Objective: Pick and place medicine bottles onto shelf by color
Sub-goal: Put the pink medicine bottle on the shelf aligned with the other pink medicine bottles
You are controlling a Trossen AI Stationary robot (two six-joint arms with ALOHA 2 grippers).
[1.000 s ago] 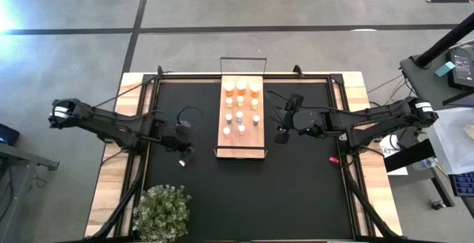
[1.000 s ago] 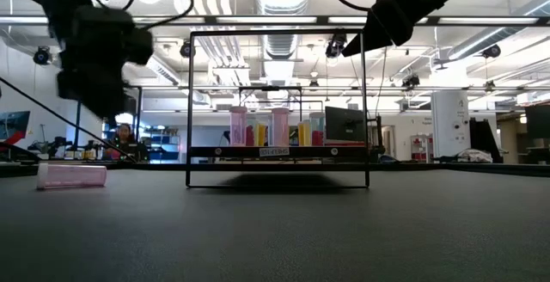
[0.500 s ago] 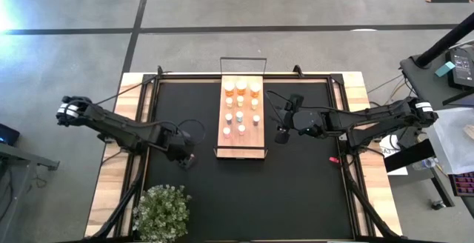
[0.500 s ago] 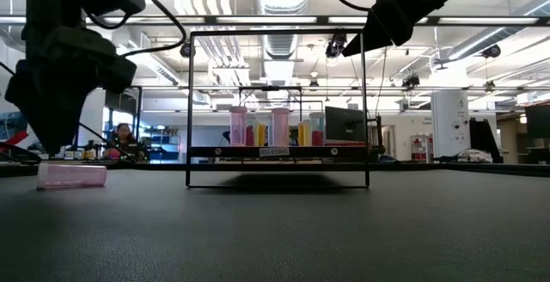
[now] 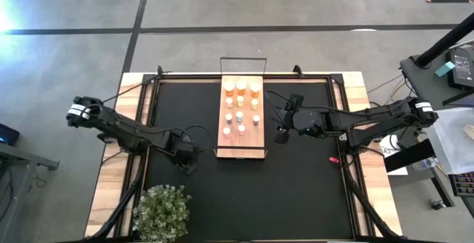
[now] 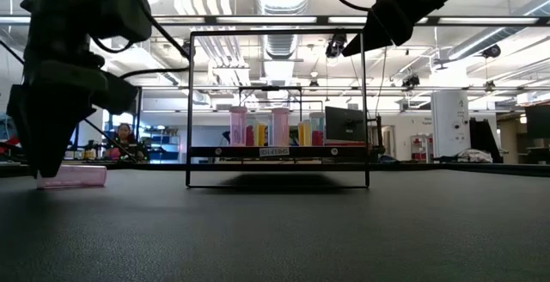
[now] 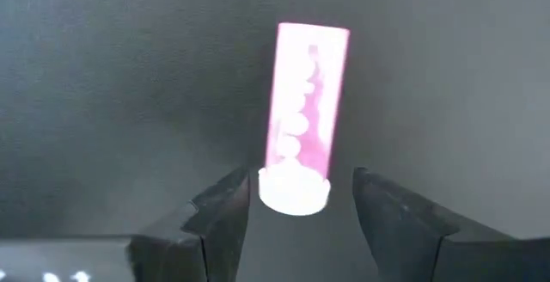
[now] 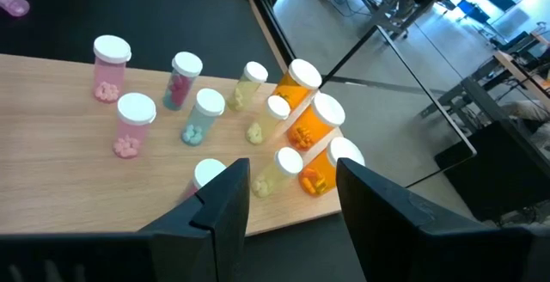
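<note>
Pink bottle [image 7: 302, 123] lies on its side on the mat, left of centre in the high view. Left gripper [image 7: 296, 209] spread, straddling its white cap. Probably light, rigid, slick; grip mid-body. Right gripper [image 8: 288, 198] spread beside the shelf [image 5: 242, 148].

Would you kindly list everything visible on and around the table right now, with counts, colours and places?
Shelf: one, light wood with thin black wire frame, centre of the table toward the back.
Bottles on the shelf: about a dozen, white caps, standing; amber ones in the back row, pink, pale and yellowish ones nearer the front.
Pink bottle: one, white cap, lying on the black mat left of the shelf.
Red bit: one, small, on the mat at right.
Potted plant: one, green, front left corner.
Person: one, far off in the room behind.
Left claw: open, fingers either side of the pink bottle's cap.
Right claw: open, waiting just right of the shelf.
</note>
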